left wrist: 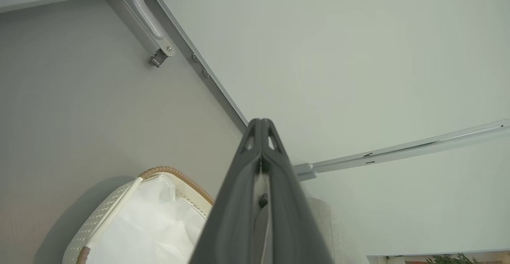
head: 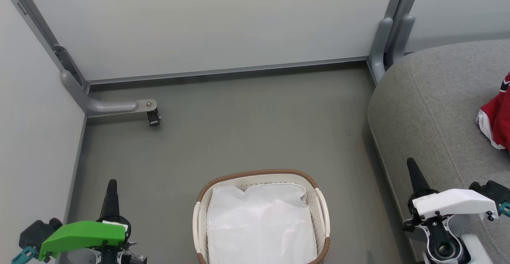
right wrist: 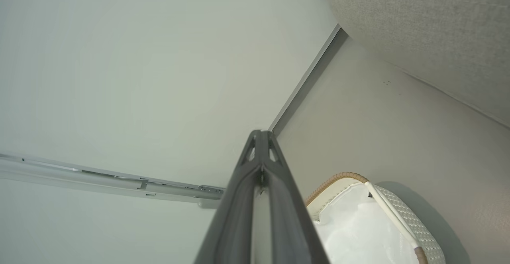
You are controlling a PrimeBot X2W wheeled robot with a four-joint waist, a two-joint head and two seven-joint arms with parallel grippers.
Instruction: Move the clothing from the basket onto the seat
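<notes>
— Where are they with it?

— Near the end, I'd say. The basket sits on the floor between the left gripper and the right gripper. All I can see in it is the white liner, thin and crumpled. The red clothing lies up on the seat, ahead and to the right of the right gripper. It's half out of sight, so I can't tell whether that's both pieces.

— And the grippers?

— Both pinched tight, nothing in either, fingers pointing away from the robot.

— So what next?

— Probably a look under that liner. If a garment is hiding there, the nearer gripper would need to open and reach inward over the woven brown edge. The basket is stiff, holed plastic. The seat is coarse grey weave, rounded, with stitched seams. The red cloth looks slick, with white trim.
</notes>
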